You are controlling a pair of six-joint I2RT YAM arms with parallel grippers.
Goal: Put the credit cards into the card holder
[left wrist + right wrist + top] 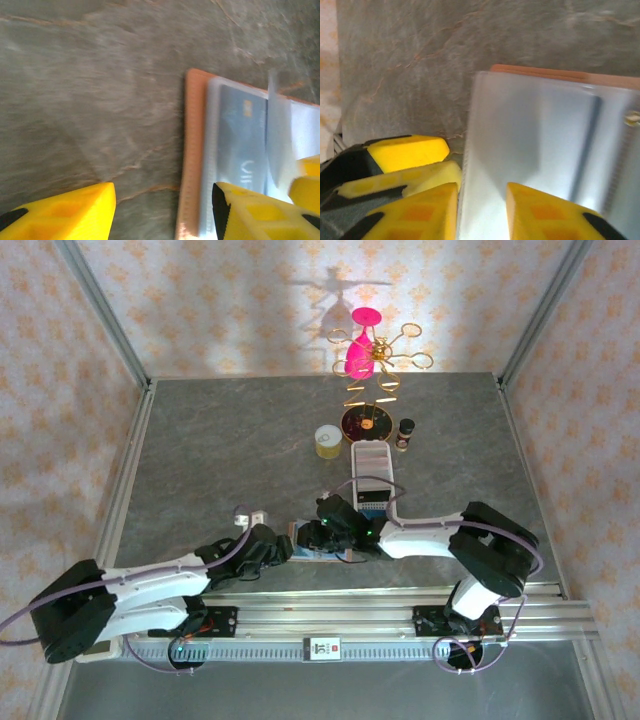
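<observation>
card holder open on table | blue credit card in its clear sleeve | my left pincer wide, right pincer narrow, both empty | card likely stiff, slick; pinch by an edge

Light falls from above and in front of me: a bright patch sits on the back wall, where the pink ornament throws a crisp shadow upward, while the grey surface stays dimmer. My left wrist view is smeared, leaving the card holder and blue card soft-edged. The yellow fingers of my left tool and right tool are out of focus, and a pale sheen washes over the clear sleeve.
</observation>
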